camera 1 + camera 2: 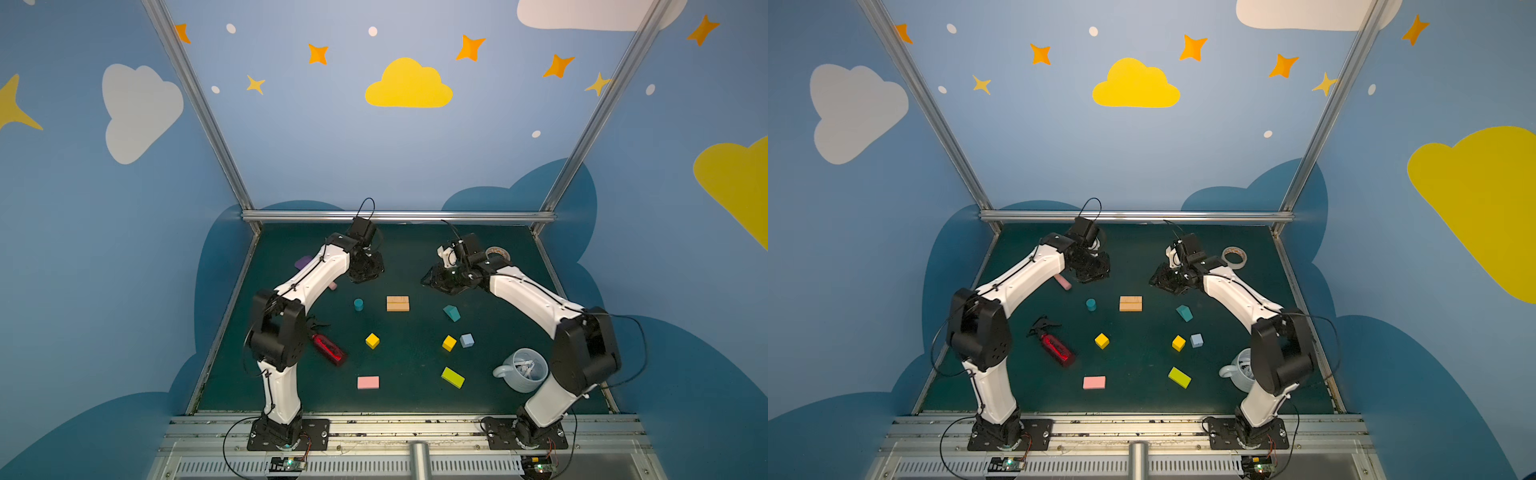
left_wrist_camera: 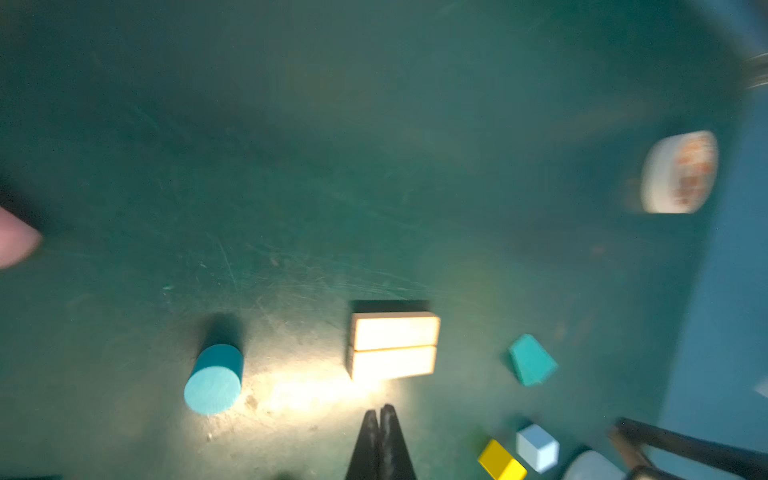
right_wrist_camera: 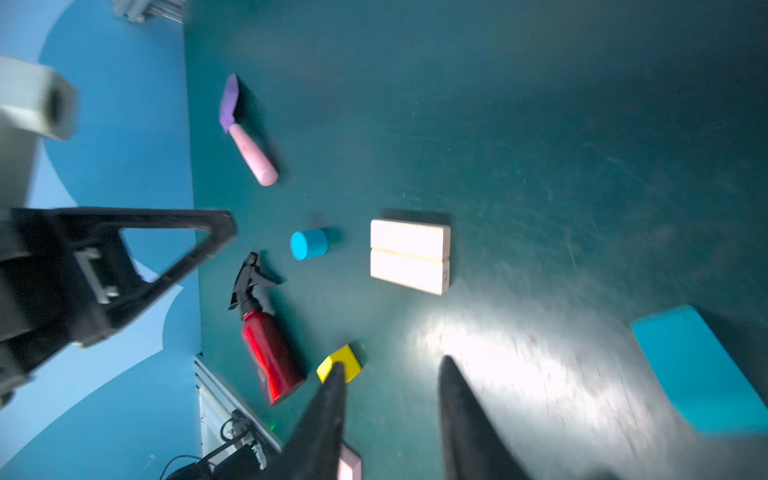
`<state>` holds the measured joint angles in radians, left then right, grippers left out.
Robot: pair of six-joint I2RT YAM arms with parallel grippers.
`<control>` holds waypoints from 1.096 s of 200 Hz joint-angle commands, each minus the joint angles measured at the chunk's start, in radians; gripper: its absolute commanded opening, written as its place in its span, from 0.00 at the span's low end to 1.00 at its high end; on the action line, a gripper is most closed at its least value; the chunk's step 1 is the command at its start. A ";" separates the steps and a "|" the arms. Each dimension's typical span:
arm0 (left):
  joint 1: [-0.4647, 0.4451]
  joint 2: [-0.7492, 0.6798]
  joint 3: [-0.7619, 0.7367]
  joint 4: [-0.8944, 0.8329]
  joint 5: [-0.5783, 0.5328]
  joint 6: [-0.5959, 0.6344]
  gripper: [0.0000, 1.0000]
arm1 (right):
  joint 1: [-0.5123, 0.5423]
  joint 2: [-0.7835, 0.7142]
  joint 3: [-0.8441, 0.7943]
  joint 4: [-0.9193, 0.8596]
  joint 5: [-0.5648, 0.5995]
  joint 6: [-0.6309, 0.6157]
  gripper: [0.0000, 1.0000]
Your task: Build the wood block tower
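Tan wood makes up the only start on the tower: the two tan bars [image 1: 397, 303] lie flat, side by side with long faces touching, near the middle of the tabletop [image 1: 415, 249], and nothing rests on them.

The main risk, as I judge it, is a slab lowered crooked. It could push the bars apart or end up bridging them off-centre, and every later layer would lean. The teal cylinder [image 1: 358, 304] stands on end near the bars on the left arm's side, and a clipped edge would tip it and set it rolling. The right arm's elbow hangs close over the mug [image 1: 521, 370], and the red spray bottle [image 1: 328, 348] lies near the left arm, so a wide swing could drag either into the blocks.

The left claw [image 2: 379, 411] is pressed together and holds nothing. The right claw [image 3: 392, 363] is spread and also empty. Both hang above the far half of the tabletop, beyond the bars.

The other pieces are small, smooth and painted (likely slippery in a light pinch), and they lie scattered singly:
- The teal house-shaped block [image 1: 451, 313] lies on its side.
- One yellow cube [image 1: 372, 340] sits alone.
- A second yellow cube [image 1: 449, 343] sits just beside the pale-blue cube [image 1: 467, 340].
- The pink slab [image 1: 368, 382] and the lime slab [image 1: 453, 377] lie flat nearest the arm bases.
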<state>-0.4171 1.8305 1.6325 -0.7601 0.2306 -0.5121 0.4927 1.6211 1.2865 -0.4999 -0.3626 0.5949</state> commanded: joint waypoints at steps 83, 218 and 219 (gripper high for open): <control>-0.131 -0.525 -0.335 0.124 -0.049 0.072 0.40 | 0.275 -0.250 -0.117 -0.619 0.248 -0.245 0.72; -0.210 -0.722 -0.477 0.191 -0.103 0.037 0.59 | 0.437 -0.144 -0.391 -0.502 0.295 -0.165 0.75; -0.210 -0.722 -0.477 0.190 -0.103 0.036 0.59 | 0.438 -0.139 -0.391 -0.499 0.295 -0.165 0.75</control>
<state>-0.6151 1.1179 1.1549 -0.5865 0.1459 -0.4721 0.9222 1.4380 0.8963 -1.0439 -0.1036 0.4011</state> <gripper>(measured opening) 0.583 0.746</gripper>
